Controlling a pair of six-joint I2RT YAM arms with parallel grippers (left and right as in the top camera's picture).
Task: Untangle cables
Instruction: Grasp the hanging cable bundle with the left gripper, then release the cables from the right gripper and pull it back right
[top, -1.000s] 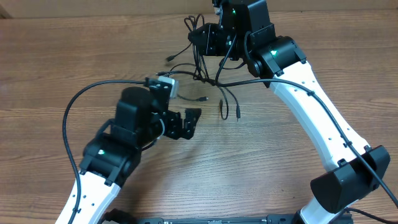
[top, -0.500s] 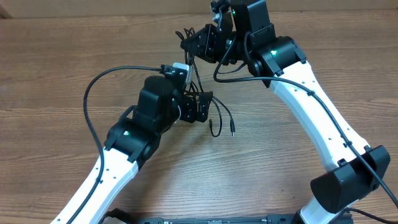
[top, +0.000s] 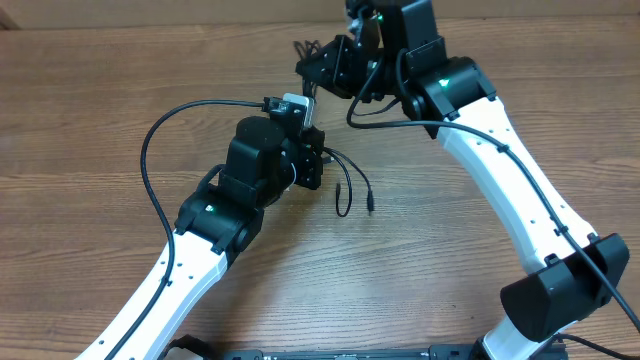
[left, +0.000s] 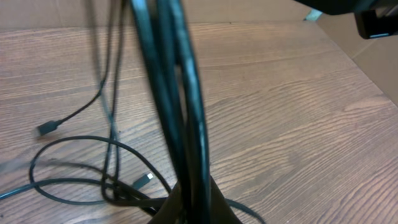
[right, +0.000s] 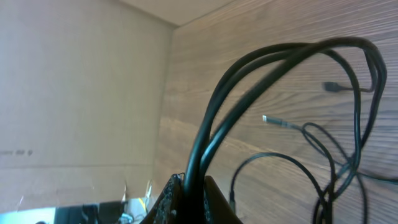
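Note:
The cables (top: 345, 180) are thin black cords in a tangle at the table's middle back. My right gripper (top: 320, 68) is shut on a bunch of them and holds it raised near the far edge. The strands run down from there to my left gripper (top: 317, 167), which is shut on the same bundle lower down. Two loose ends with plugs (top: 371, 206) hang onto the wood to its right. In the left wrist view the cords (left: 177, 106) rise straight from the shut gripper (left: 194, 210). Seen from the right wrist, two cords (right: 249, 68) arc out of the shut gripper (right: 189, 198).
The wooden table (top: 90, 110) has a beige wall along its far edge (right: 81, 81). A thicker black arm wire (top: 150, 170) loops out left of the left arm. Small plug ends (left: 46, 129) lie on the wood below the bundle.
My left arm swung forward and right from the open table into the tangle, and its open jaws shut on the cords. The right gripper stayed shut on its bunch, pulling it taut.

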